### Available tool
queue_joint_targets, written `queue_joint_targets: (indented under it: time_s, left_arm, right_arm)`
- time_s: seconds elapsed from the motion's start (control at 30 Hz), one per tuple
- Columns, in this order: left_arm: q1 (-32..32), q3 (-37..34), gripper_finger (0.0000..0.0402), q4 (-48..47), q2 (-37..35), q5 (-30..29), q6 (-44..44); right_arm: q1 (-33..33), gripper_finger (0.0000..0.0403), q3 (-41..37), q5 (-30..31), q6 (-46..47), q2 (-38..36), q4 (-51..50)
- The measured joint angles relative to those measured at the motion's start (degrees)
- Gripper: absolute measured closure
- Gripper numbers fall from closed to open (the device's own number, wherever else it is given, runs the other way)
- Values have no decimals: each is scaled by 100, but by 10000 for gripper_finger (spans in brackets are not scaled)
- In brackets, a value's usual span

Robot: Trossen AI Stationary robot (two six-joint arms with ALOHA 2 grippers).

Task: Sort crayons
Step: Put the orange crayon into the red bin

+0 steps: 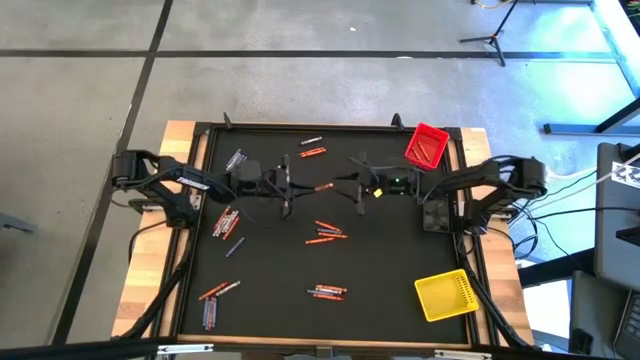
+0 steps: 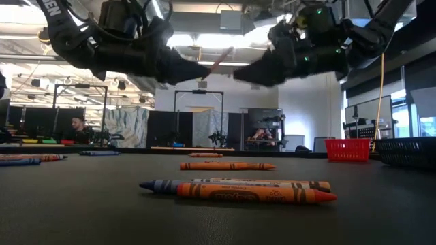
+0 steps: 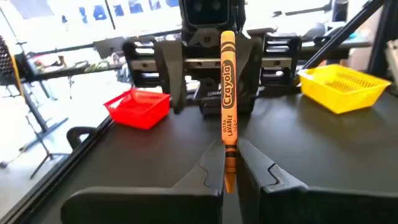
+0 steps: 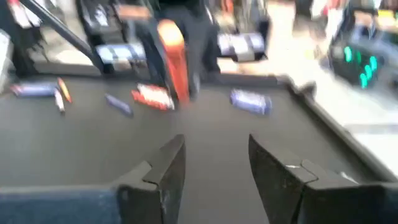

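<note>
Matte black table top (image 1: 270, 270) in a wooden frame, scattered with thin paper-wrapped crayons (image 1: 325, 234). Square mesh plastic bins: red bin (image 1: 426, 146) at the far right corner, yellow bin (image 1: 446, 295) near right. Left gripper (image 3: 231, 168) clenched on the lower end of an orange crayon (image 3: 227, 87), held above the table centre. Right gripper (image 4: 214, 163) faces it, fingers spread, holding nothing. Low view alone shows both grippers raised off the surface and the crayon tip between them; left wrist view alone shows the wrapper lettering.

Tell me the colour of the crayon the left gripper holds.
Orange crayon, clearest in the left wrist view.
</note>
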Motion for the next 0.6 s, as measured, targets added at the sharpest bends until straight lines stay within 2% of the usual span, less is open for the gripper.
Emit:
queue_joint_targets:
  time_s: [0.13,0.4,0.5,0.6]
  left_arm:
    - [-145,32,397,4,0,-116,82]
    - [-235,36,397,81,0,-304,126]
    - [-237,36,397,73,0,-292,130]
    - [-237,36,397,72,0,-260,135]
  right_arm:
    - [191,220,95,-152,-222,232,646]
    - [557,242,414,-65,-596,351,635]
    - [618,264,415,122,-672,351,639]
    - [601,309,415,164,-760,351,639]
